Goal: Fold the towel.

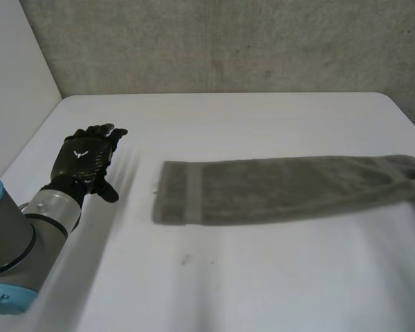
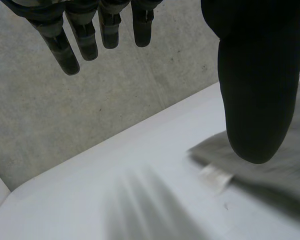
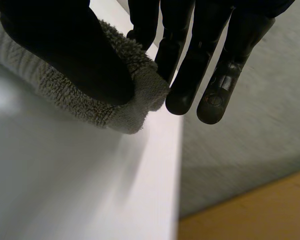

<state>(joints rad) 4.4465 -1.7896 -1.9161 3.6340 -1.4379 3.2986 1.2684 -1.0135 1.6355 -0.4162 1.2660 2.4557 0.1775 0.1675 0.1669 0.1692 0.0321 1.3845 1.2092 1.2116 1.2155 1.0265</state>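
The grey towel (image 1: pixel 277 188) lies as a long, narrow strip across the middle of the frame in the head view. Its squared end, with a small white label (image 2: pixel 216 178), sits left of centre. Its other end is bunched at the right edge of the frame, near the rim of the white bench (image 1: pixel 263 283).

The step in hand looks to be bringing that bunched end over to halve the length. To do it well, I judge the right hand (image 3: pixel 65 50) should lift the end just clear of the bench. It should then carry the end leftward, low along the strip's own line, and lay it edge to edge on the labelled end. The left hand (image 1: pixel 86 158) could pin that labelled end so it does not drag.

The right hand pinches the towel's end, with its thumb across the terry on one side and its nearly straight fingers (image 3: pixel 190 70) on the other. The cloth's tip is folded between them. The left hand hovers at the left of the frame with straight, loosely spread fingers and the thumb apart. It holds nothing and is well apart from the towel.
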